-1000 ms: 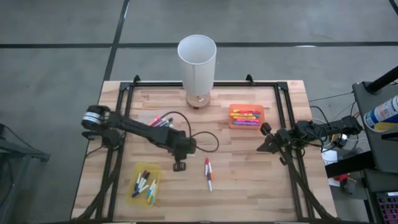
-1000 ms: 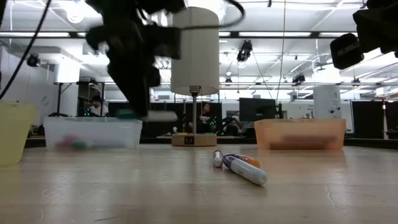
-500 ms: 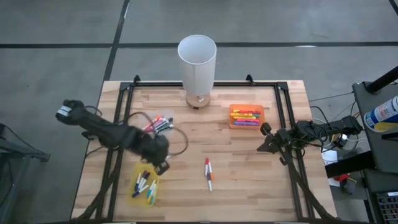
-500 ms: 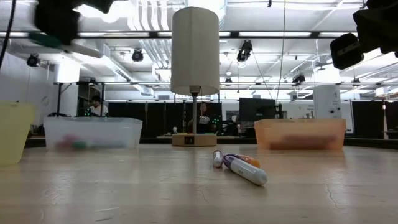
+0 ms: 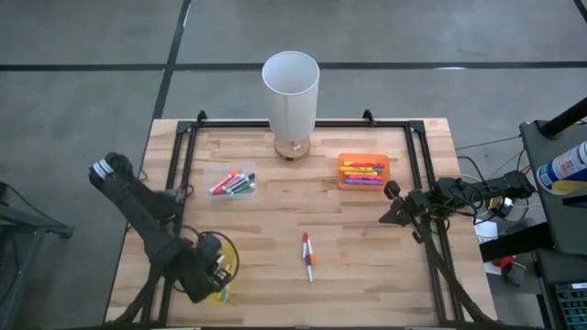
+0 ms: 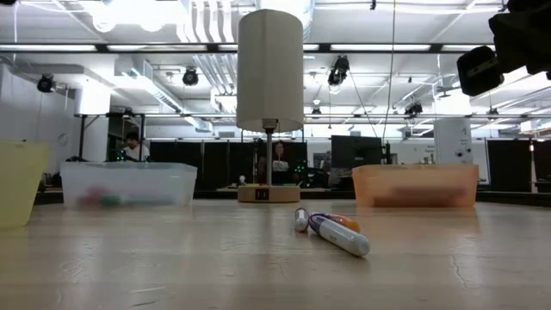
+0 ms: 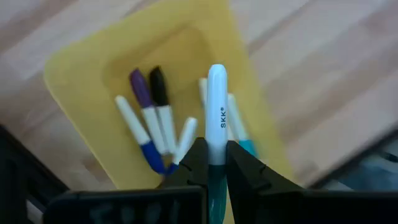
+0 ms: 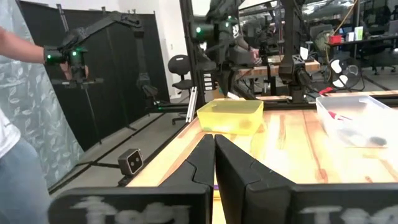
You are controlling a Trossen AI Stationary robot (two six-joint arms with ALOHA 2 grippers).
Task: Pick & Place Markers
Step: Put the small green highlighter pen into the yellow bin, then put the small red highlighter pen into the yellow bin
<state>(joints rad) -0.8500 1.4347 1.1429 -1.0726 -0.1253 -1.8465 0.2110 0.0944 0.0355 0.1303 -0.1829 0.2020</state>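
my left pincer was clenched on a white marker over the yellow tray, lower left in the high view. i judged i should lower before releasing.

A pale wooden desk with a black frame along its edges carries a lamp at the far middle, an orange tray of markers to its right, a clear tray of markers to its left, and a yellow tray near the front left corner. Three markers lie loose side by side near the front middle
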